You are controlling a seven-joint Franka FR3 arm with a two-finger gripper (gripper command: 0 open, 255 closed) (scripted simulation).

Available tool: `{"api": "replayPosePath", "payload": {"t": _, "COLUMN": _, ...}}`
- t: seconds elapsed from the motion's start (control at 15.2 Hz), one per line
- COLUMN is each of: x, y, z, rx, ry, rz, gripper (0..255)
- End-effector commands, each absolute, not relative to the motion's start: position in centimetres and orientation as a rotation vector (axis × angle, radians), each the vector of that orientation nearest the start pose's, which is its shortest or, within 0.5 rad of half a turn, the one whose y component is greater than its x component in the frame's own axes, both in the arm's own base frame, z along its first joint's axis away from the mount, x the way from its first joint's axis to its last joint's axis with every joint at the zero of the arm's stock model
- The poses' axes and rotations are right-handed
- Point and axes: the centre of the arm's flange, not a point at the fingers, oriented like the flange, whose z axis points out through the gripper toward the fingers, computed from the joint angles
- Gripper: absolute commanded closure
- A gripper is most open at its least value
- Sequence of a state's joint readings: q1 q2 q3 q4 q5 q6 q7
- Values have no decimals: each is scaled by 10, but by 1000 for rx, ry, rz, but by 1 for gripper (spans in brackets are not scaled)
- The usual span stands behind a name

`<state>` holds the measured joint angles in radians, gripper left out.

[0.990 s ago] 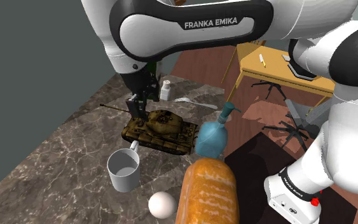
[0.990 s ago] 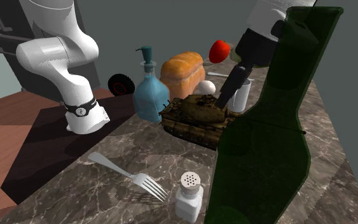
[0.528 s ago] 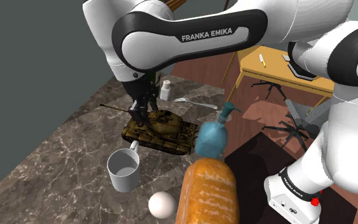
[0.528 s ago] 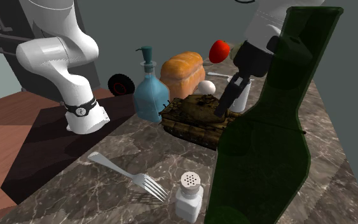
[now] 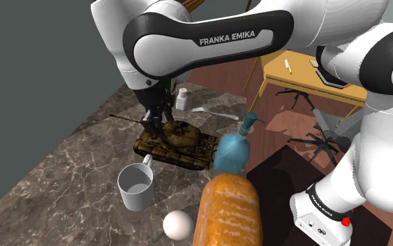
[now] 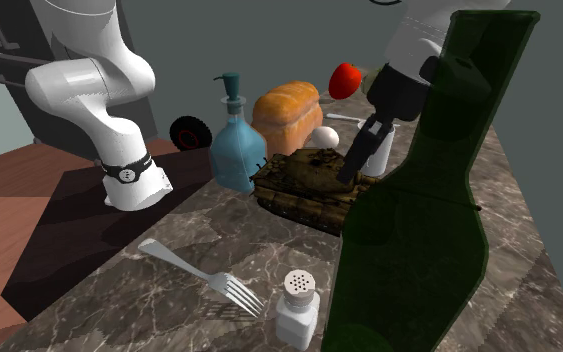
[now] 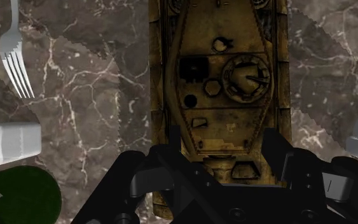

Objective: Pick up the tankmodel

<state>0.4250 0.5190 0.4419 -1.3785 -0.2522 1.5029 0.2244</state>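
The tank model (image 5: 179, 144), olive-brown camouflage with a thin gun barrel, sits on the marble counter (image 5: 62, 175) between a mug and a blue bottle. My black gripper (image 5: 154, 126) comes down onto the end of its turret nearest the wall. In the wrist view the fingers (image 7: 174, 147) press on both sides of the turret of the tank (image 7: 225, 76), so the gripper (image 7: 225, 153) is shut on it. The second exterior view has the gripper (image 6: 349, 168) at the tank's (image 6: 304, 180) far side. The tracks rest on the counter.
A grey mug (image 5: 137, 185), white ball (image 5: 177, 225), bread loaf (image 5: 230, 210) and blue pump bottle (image 5: 233, 148) ring the tank. A salt shaker (image 5: 181, 98) and fork (image 5: 212, 112) lie beyond. A tall green bottle (image 6: 419, 200) stands close in the second exterior view, a red apple (image 6: 345, 78) behind.
The gripper has come down a little and its fingers have closed from wide apart onto the tank's turret. Over the last half second nothing has moved.
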Motion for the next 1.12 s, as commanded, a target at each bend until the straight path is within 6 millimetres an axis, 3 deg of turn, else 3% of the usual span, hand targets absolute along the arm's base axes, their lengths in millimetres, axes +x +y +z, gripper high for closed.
{"api": "replayPosePath", "payload": {"t": 0.0, "x": 484, "y": 446, "z": 416, "rx": -3138, "ry": -1068, "rz": 470, "gripper": 255}}
{"api": "replayPosePath", "payload": {"t": 0.92, "x": 484, "y": 446, "z": 490, "rx": -3138, "ry": -1068, "rz": 470, "gripper": 255}}
{"api": "replayPosePath", "payload": {"t": 1.06, "x": 484, "y": 446, "z": 491, "rx": -3138, "ry": -1068, "rz": 470, "gripper": 255}}
